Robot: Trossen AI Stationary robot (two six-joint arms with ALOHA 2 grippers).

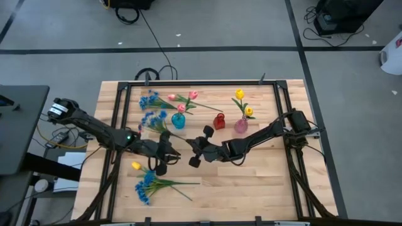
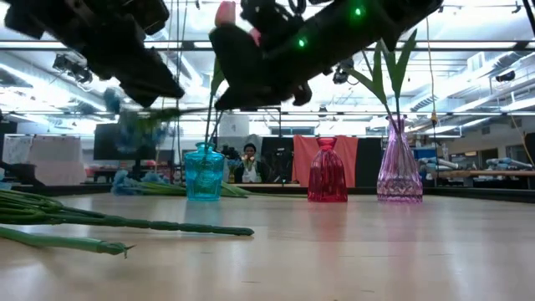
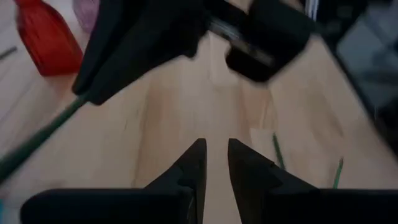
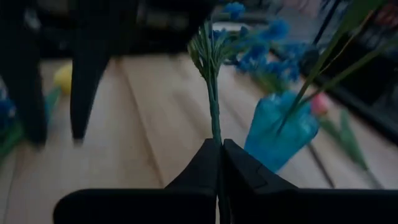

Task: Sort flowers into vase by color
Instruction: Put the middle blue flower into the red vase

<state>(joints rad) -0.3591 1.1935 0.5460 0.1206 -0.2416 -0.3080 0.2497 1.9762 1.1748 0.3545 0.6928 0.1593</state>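
Right hand pinches a blue spray's stem near the blue vase — left hand, narrowly parted, holds nothing above the worktop.

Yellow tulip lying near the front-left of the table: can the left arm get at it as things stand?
Probably yes. The yellow tulip lies flat just beside the left gripper, whose fingers are slightly parted and empty, with nothing between them. The right gripper holds a blue spray nearby.

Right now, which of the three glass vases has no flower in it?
The red glass vase, standing between the blue glass vase holding a pink tulip and the pink glass vase holding yellow tulips.
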